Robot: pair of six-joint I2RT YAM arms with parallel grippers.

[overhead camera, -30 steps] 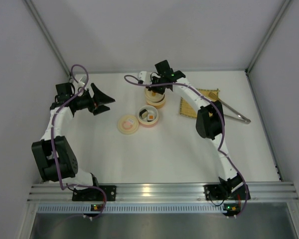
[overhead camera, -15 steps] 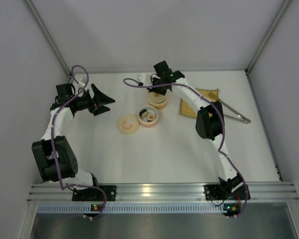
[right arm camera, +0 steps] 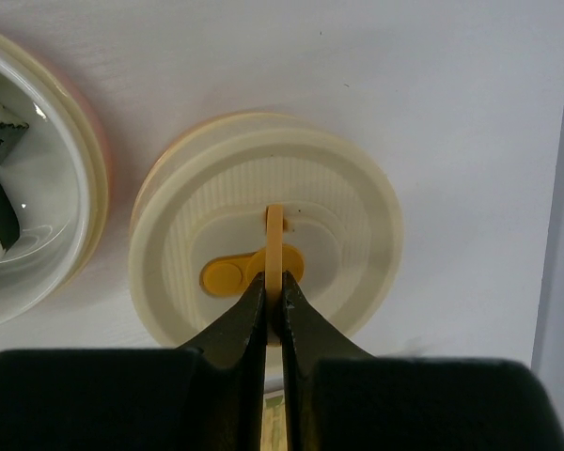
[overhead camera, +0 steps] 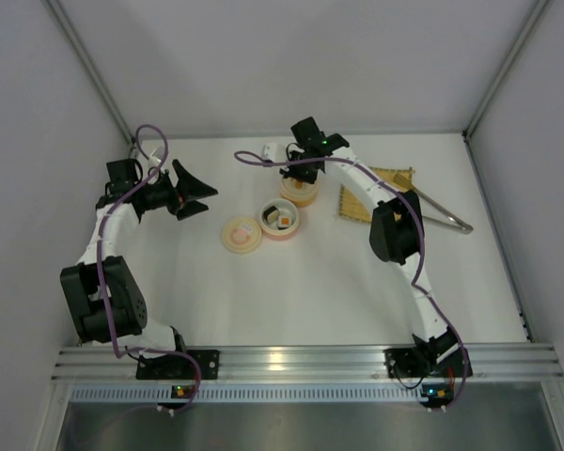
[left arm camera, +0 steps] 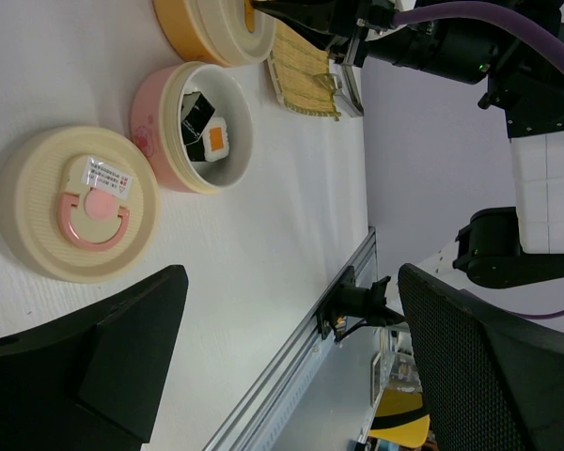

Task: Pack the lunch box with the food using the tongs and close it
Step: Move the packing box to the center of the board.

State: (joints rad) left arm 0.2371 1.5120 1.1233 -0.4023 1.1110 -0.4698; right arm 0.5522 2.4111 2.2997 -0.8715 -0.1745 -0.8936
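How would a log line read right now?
right gripper: shut on yellow lid handle | left gripper: open | pink box: open, sushi inside | tongs: not held

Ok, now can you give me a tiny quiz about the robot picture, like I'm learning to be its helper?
1. True or false: the tongs lie on the table, with no gripper holding them.
2. Pick one. What is the right gripper doing to the upright handle of the cream lid? A) hovering open above it, B) pinching it shut, C) nowhere near it.
3. Fill the gap: the left gripper has its jaws ___.
Key: 1 true; 2 B; 3 open.
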